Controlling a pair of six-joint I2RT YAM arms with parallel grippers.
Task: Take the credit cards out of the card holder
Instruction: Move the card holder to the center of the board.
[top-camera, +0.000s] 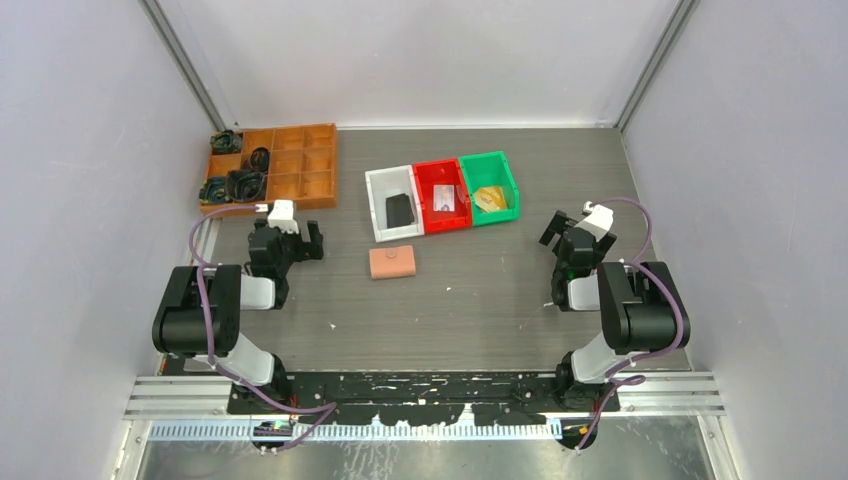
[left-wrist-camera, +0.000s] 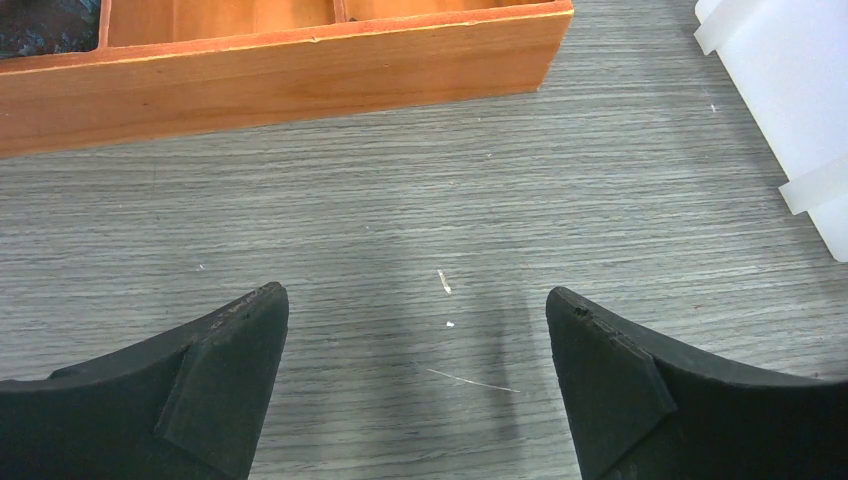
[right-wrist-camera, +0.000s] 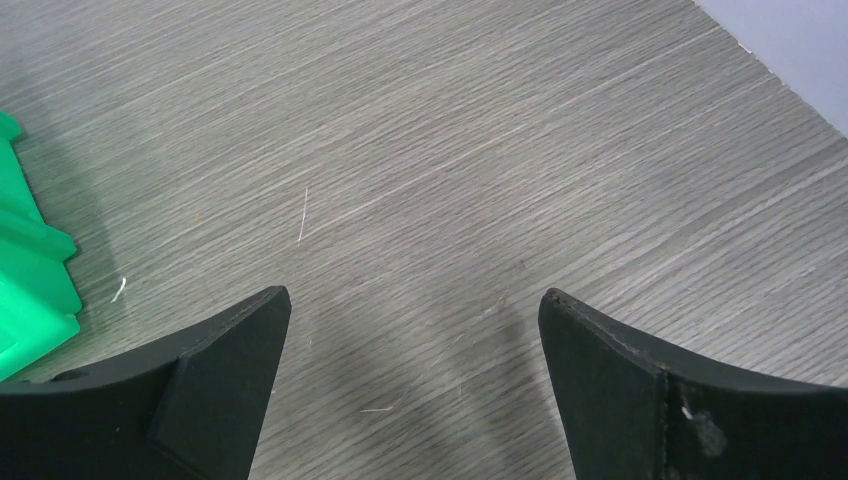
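The card holder (top-camera: 392, 262) is a salmon-pink wallet lying folded shut and flat on the table, between the two arms and just in front of the bins. No card shows on or beside it. A whitish-grey flat card-like piece (top-camera: 445, 199) lies in the red bin and a yellowish piece (top-camera: 490, 198) in the green bin. My left gripper (top-camera: 290, 224) is open and empty, left of the wallet, over bare table (left-wrist-camera: 417, 300). My right gripper (top-camera: 572, 222) is open and empty, well right of the wallet (right-wrist-camera: 415, 300).
A white bin (top-camera: 380, 215) holding a black object, a red bin (top-camera: 440, 222) and a green bin (top-camera: 510, 180) stand in a row behind the wallet. A wooden compartment tray (top-camera: 310, 190) with dark items sits at the back left, its front wall in the left wrist view (left-wrist-camera: 300, 75).
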